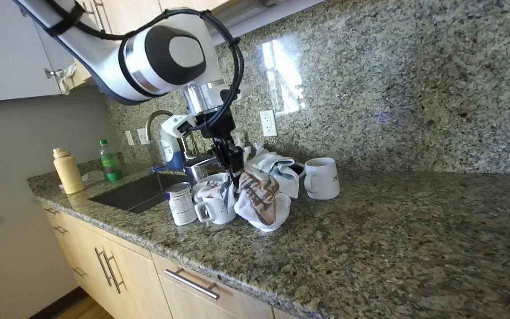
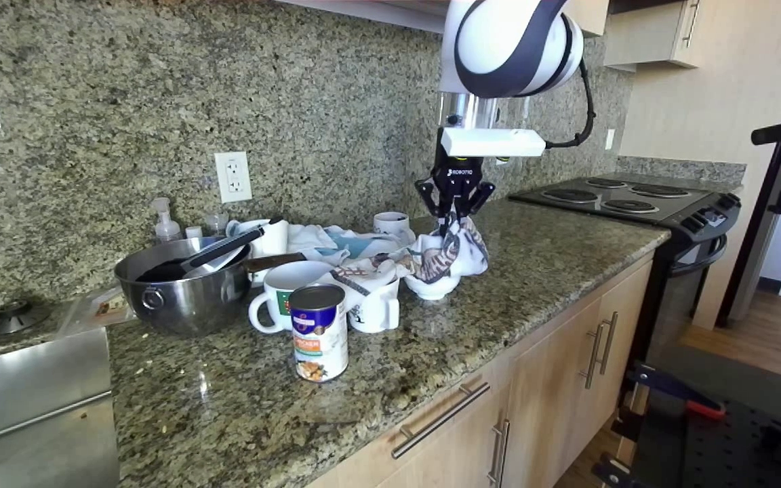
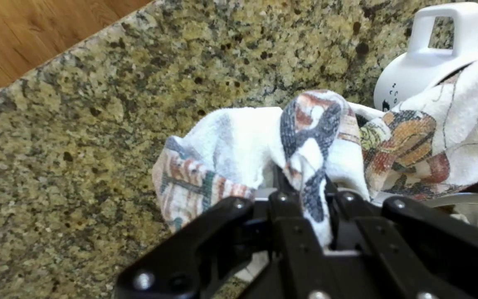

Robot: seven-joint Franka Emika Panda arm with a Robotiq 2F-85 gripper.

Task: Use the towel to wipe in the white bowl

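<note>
The towel (image 1: 261, 199) is white with brown, red and dark prints; it also shows in an exterior view (image 2: 439, 261) and the wrist view (image 3: 243, 137). My gripper (image 2: 451, 227) is shut on a bunched part of the towel, with cloth pinched between its fingers (image 3: 307, 187) in the wrist view. The white bowl (image 1: 284, 213) stands on the counter under the towel; its lower side (image 2: 431, 290) shows below the cloth. The towel covers most of the bowl's opening and hangs over its rim. The rest of the towel drapes onto a white mug (image 3: 413, 79) beside the bowl.
A can (image 2: 319, 332) and a large mug (image 2: 270, 305) stand near the draped mug. A metal bowl (image 2: 187, 298) holds utensils. A second cloth (image 1: 281, 170) with teal patches lies behind. Another white mug (image 1: 321, 179) stands by the wall. A sink (image 1: 137, 195) is cut into the counter.
</note>
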